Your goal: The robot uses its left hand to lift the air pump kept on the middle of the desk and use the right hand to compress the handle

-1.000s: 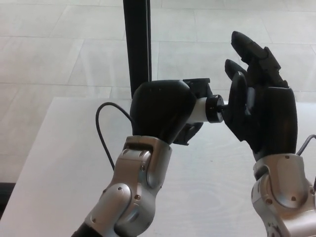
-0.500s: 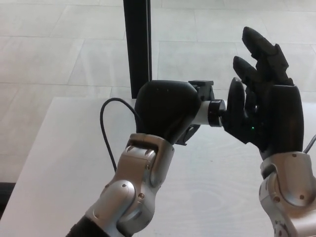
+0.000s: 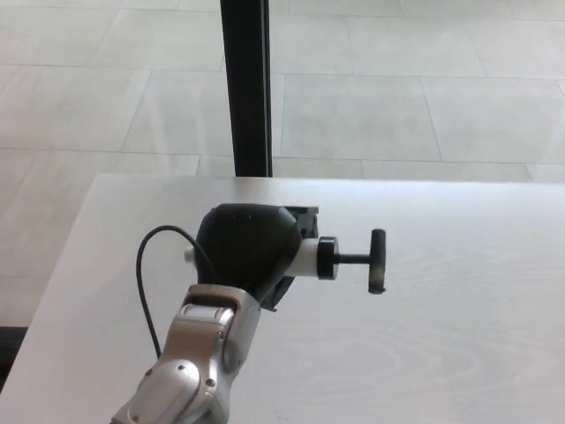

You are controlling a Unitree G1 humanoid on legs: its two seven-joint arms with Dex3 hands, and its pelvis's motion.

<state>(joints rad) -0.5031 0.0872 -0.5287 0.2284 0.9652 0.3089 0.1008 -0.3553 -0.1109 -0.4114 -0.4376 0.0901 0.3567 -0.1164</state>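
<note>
Gone from view since half a second ago is my right hand, which had its palm against the pump's handle; the handle now stands pulled out on its rod, and my left hand has sunk lower and toward nine o'clock in the picture.

Largest before me is the white desk [image 3: 441, 353], filling the lower half of the head view, with pale floor tiles [image 3: 397, 97] beyond its far edge at twelve o'clock. A black upright post [image 3: 245, 88] rises from behind that edge, just left of centre.

My left arm [image 3: 190, 371] comes up from seven o'clock, silver at the wrist. My left hand [image 3: 245, 247] sits near the middle of the picture, its fingers wrapped around the air pump [image 3: 305, 256] and gripping its body, which lies sideways and points toward three o'clock. I cannot tell whether the pump is touching the desk or held just above it.

A white barrel end shows past my hand, then a black collar, then a thin rod to the black T-handle [image 3: 378, 261], which stands crosswise and free of any contact.

A thin black cable [image 3: 144, 283] loops out at nine o'clock from my hand.
</note>
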